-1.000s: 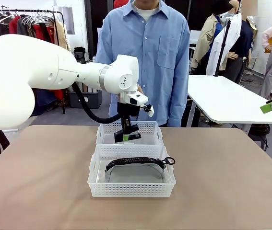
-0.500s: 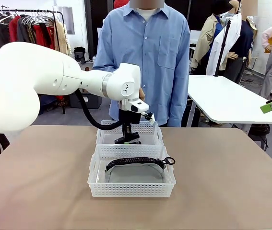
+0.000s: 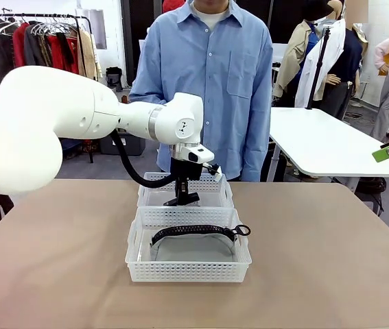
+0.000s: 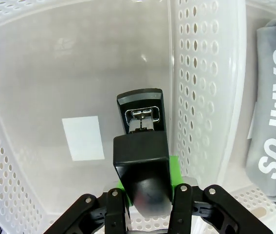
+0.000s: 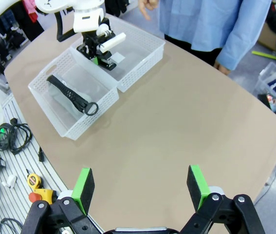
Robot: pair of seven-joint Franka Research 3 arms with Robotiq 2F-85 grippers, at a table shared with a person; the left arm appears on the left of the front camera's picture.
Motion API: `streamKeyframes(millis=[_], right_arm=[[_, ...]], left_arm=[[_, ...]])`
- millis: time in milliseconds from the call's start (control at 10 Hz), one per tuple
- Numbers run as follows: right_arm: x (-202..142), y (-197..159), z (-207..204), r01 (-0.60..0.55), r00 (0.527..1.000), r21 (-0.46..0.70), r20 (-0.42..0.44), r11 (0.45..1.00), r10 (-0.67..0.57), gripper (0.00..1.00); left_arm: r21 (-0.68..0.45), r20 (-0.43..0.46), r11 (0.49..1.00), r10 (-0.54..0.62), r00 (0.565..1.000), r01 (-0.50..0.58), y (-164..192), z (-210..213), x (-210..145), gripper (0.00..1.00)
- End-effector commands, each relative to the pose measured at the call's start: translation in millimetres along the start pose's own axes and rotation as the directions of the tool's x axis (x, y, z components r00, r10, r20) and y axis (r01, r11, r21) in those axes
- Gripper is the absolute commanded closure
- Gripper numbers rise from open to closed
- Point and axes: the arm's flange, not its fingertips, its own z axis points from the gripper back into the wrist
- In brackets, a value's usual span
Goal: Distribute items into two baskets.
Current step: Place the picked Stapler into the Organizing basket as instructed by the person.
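One stapler [image 4: 142, 146] clamped in my left gripper [image 4: 147, 204], long axis roughly level, low in the far basket [image 3: 154, 186]; my right gripper [image 5: 140, 187] hangs wide open.

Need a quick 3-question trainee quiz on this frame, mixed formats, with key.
1. True or false: the left gripper is shut on the stapler.
2. Which basket holds the grey pouch: A) the near basket, B) the far basket?
3. Fill in: the right gripper has its jaws ____.

Key: 1 true; 2 A; 3 open.
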Motion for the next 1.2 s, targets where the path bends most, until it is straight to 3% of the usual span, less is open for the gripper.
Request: streamKeyframes(millis=[0, 300, 400, 1100], right_arm=[[0.2, 0.3, -0.6, -0.005, 1.0, 0.007, 0.009, 1.0, 0.005, 0.0], [0.2, 0.3, -0.6, -0.005, 1.0, 0.007, 0.009, 1.0, 0.005, 0.0], [0.2, 0.3, -0.6, -0.005, 1.0, 0.007, 0.009, 1.0, 0.005, 0.0], [0.2, 0.3, -0.6, -0.005, 1.0, 0.007, 0.009, 1.0, 0.005, 0.0]], left_arm=[[-0.016, 0.002, 1.0, -0.015, 1.0, 0.015, 6.6, 7.6, 4.9, 0.68], [-0.008, 0.008, 1.0, -0.01, 1.0, 0.01, 7.0, 9.4, 2.3, 0.08], [-0.006, 0.016, 1.0, -0.006, 1.0, 0.006, 8.2, 11.4, 0.4, 0.0], [0.066, 0.068, 0.997, 0.026, 0.997, -0.031, -3.3, 70.6, -26.1, 0.0]])
